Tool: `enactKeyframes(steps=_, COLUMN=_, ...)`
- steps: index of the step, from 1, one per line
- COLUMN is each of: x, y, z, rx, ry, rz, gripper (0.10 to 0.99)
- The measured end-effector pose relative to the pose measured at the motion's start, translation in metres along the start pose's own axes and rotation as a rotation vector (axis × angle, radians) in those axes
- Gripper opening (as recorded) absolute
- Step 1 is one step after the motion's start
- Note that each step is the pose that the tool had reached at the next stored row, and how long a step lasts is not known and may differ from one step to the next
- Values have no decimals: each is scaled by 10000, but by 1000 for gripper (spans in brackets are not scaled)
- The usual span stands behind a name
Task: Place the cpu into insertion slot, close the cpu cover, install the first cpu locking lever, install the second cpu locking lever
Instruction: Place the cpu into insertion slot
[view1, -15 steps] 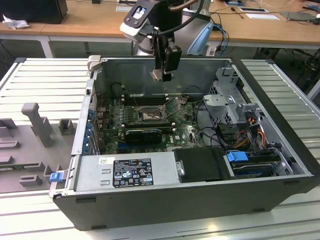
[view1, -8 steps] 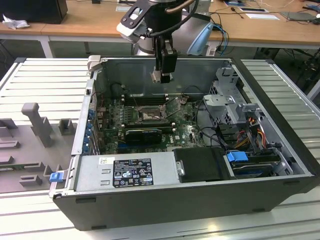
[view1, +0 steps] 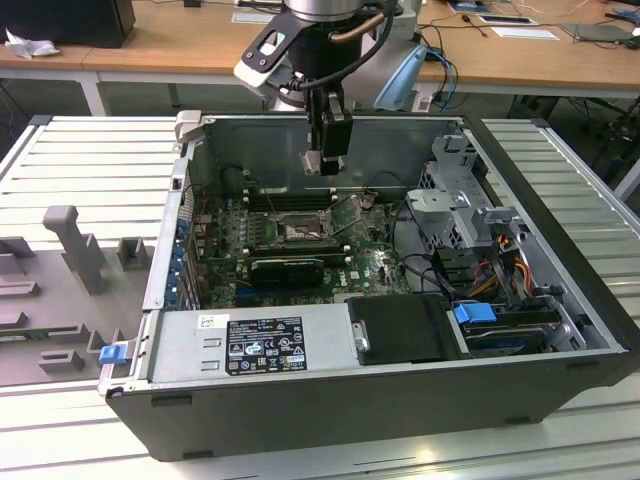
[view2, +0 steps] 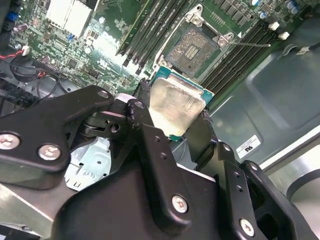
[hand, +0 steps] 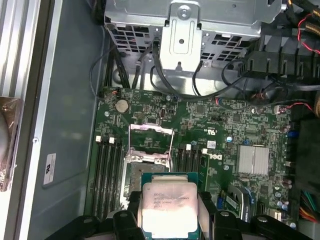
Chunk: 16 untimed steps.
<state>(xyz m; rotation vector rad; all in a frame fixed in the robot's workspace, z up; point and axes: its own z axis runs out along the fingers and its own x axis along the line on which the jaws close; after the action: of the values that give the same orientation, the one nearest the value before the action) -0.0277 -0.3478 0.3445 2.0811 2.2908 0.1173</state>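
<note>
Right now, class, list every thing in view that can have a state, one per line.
Small flat silvery-beige square cpu: gripped, not seated.
Black end effector: shut on the cpu.
Square dark insertion slot: empty.
Thin silvery metal cpu cover: open.
Black computer case: open-sided.

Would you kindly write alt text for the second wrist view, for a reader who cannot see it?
A black claw grips the silvery cpu by its edges above a green motherboard; the open insertion slot lies just beyond.

Black gripper (view2: 174, 112) links with silver screws (view2: 180, 202); silver arm (view1: 320, 8), pale blue joint cap (view1: 405, 78), copper-coloured cable (view1: 355, 30).
</note>
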Motion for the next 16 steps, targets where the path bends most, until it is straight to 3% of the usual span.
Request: enactKeyframes(steps=16, x=-3, y=-13, z=151, rx=0, ry=1, rz=1, gripper=529)
